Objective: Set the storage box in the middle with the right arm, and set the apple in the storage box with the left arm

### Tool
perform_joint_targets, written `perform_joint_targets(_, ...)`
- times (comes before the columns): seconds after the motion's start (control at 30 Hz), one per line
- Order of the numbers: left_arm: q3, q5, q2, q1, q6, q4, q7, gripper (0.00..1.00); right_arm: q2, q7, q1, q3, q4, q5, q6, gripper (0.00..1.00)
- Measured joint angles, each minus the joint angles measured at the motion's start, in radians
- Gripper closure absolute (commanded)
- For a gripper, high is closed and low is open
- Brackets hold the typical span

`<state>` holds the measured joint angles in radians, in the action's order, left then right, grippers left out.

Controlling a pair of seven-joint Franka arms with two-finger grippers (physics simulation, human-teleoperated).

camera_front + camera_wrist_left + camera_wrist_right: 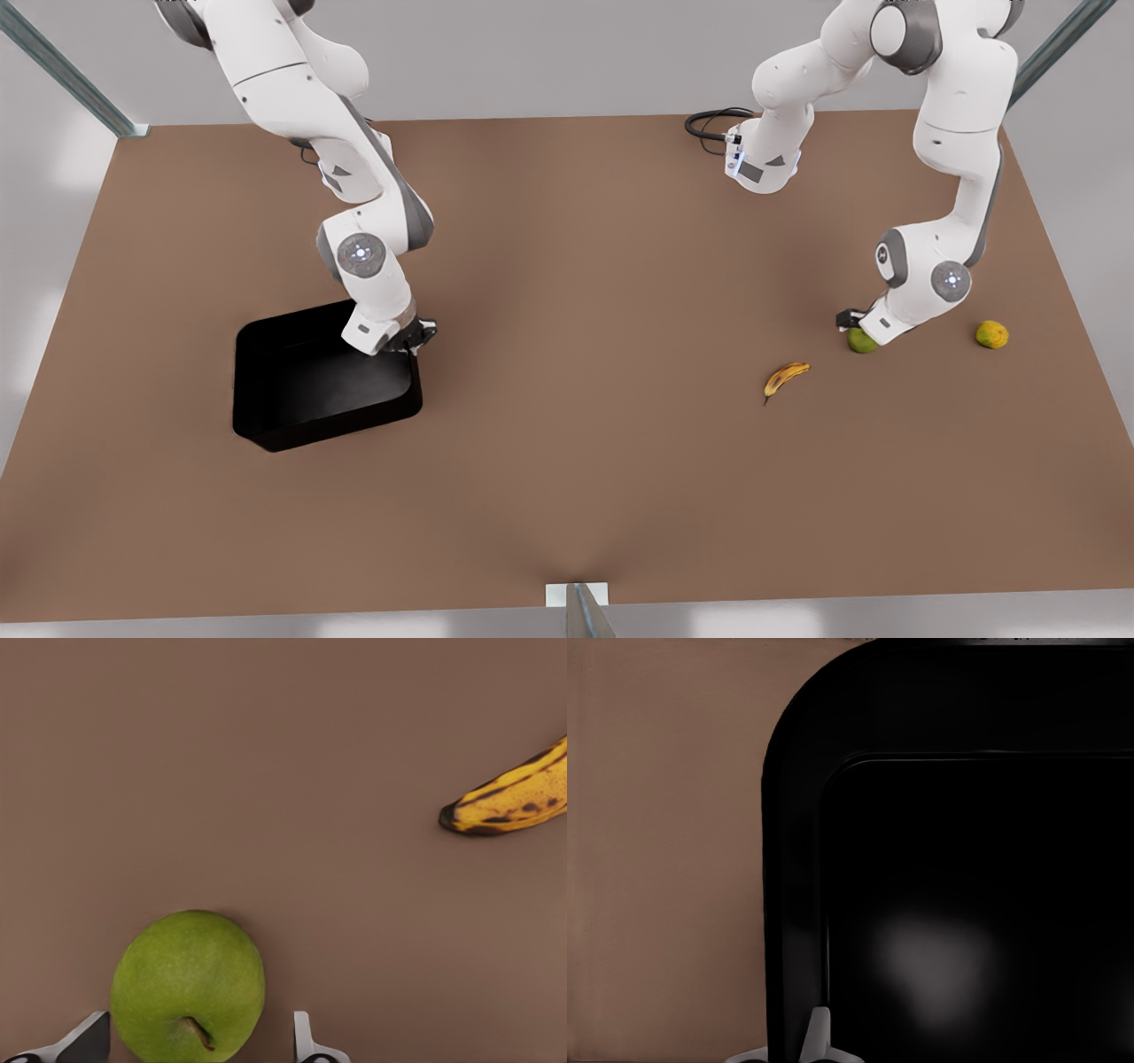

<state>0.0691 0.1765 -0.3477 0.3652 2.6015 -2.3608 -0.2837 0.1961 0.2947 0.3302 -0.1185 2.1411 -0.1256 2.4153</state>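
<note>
The black storage box [301, 390] lies on the table at the front view's left. My right gripper [415, 341] is down at the rim of the box nearest the table's middle. In the right wrist view its fingertips [818, 1035] stand close against that wall [793, 904], shut on it. The yellow-green apple [861, 341] rests on the table at the front view's right. My left gripper [856, 330] is lowered over it. In the left wrist view the apple [188, 986] sits between the open fingers [304, 1041], with a gap on one side.
A spotted banana [785, 377] [514, 797] lies on the table a short way from the apple, toward the middle. An orange-yellow round fruit [991, 334] sits beyond the left arm at the front view's right. A black cable [713, 120] loops at the table's back edge.
</note>
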Motion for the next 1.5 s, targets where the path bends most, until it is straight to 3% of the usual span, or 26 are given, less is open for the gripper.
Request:
perform_joint_targets(0.43,0.001,0.024,-0.023,0.001,0.02,0.017,0.0,0.04,0.157,0.366,0.315,0.002,-0.255,0.03,0.001,0.79)
perform_joint_targets(0.47,0.001,0.024,-0.024,0.001,0.02,0.018,0.0,0.05,0.186,0.405,0.346,0.003,-0.297,0.03,-0.001,0.79)
perform_joint_targets(0.5,0.001,0.024,-0.024,0.001,0.02,0.018,0.0,0.19,0.212,0.444,0.373,0.002,-0.331,0.03,-0.001,0.79)
perform_joint_targets(0.53,0.001,0.023,-0.025,0.003,0.02,0.018,0.0,0.21,0.232,0.478,0.395,0.002,-0.362,0.029,-0.001,0.79)
perform_joint_targets(0.63,0.001,0.023,-0.024,0.001,0.02,0.018,0.0,0.21,0.334,0.623,0.479,0.003,-0.522,0.028,-0.05,0.79)
perform_joint_targets(1.03,0.001,0.024,-0.031,0.001,0.022,0.026,0.0,0.21,0.588,0.932,0.686,0.028,-0.807,0.021,-0.04,0.79)
perform_joint_targets(1.07,0.001,0.024,-0.031,0.001,0.022,0.026,0.0,0.21,0.591,0.929,0.691,0.046,-0.811,0.02,-0.041,0.0)
perform_joint_targets(1.23,0.001,0.024,-0.033,0.001,0.023,0.026,0.0,0.23,0.58,0.918,0.696,0.049,-0.805,0.013,-0.04,0.0)
perform_joint_targets(1.33,0.001,0.025,-0.031,0.001,0.023,0.026,0.0,0.23,0.357,0.709,0.561,0.04,-0.675,0.022,-0.103,0.0)
perform_joint_targets(1.43,0.001,0.025,-0.032,0.001,0.026,0.026,0.0,0.24,0.162,0.201,0.347,0.034,-0.627,0.043,-0.413,0.0)
perform_joint_targets(1.5,0.001,0.026,-0.031,0.001,0.026,0.026,0.0,0.24,0.04,-0.037,0.2,0.034,-0.528,0.104,-0.443,0.0)
